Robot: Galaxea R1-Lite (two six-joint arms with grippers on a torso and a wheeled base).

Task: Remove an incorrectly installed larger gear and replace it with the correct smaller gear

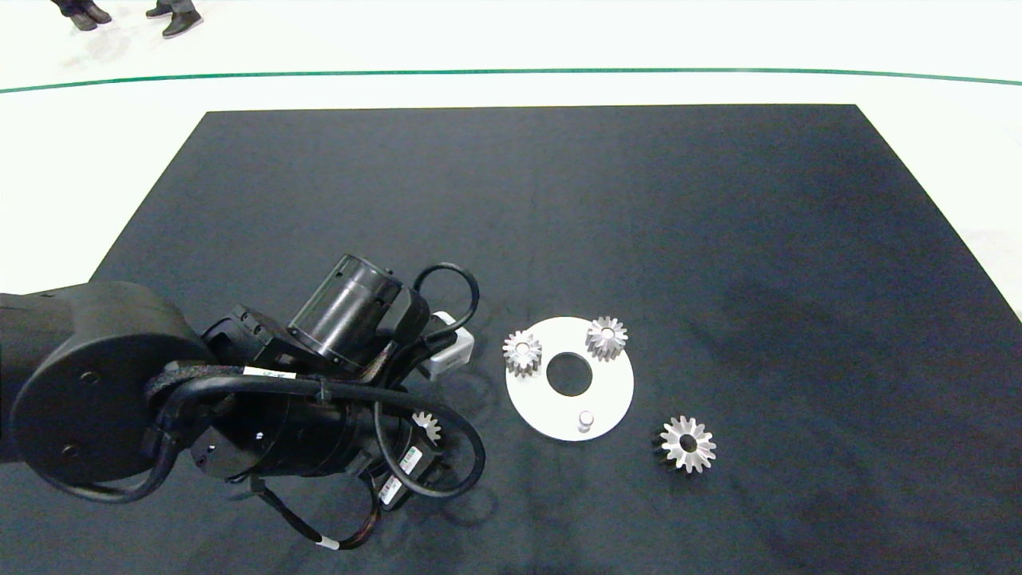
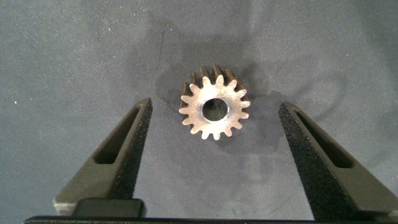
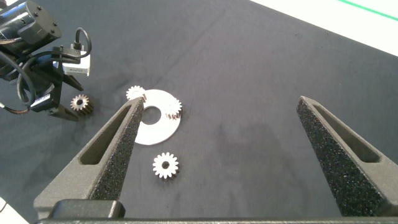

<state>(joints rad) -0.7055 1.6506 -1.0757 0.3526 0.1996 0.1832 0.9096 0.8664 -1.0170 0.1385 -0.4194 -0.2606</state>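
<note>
Beside white disc point(image 1: 611, 391), larger gear point(image 1: 687, 444) lies apart.

The left end effector point(image 2: 211, 155) stands wide open around the smaller gear point(image 2: 214, 111), with bare mat on both sides of it between gear and fingers. Just beside it the white disc point(image 1: 611, 395) carries two gears and a short peg point(image 1: 586, 419). The larger gear point(image 1: 687, 444) lies alone near the disc. Beyond these the dark tabletop point(image 1: 718, 224) lies open.
</note>
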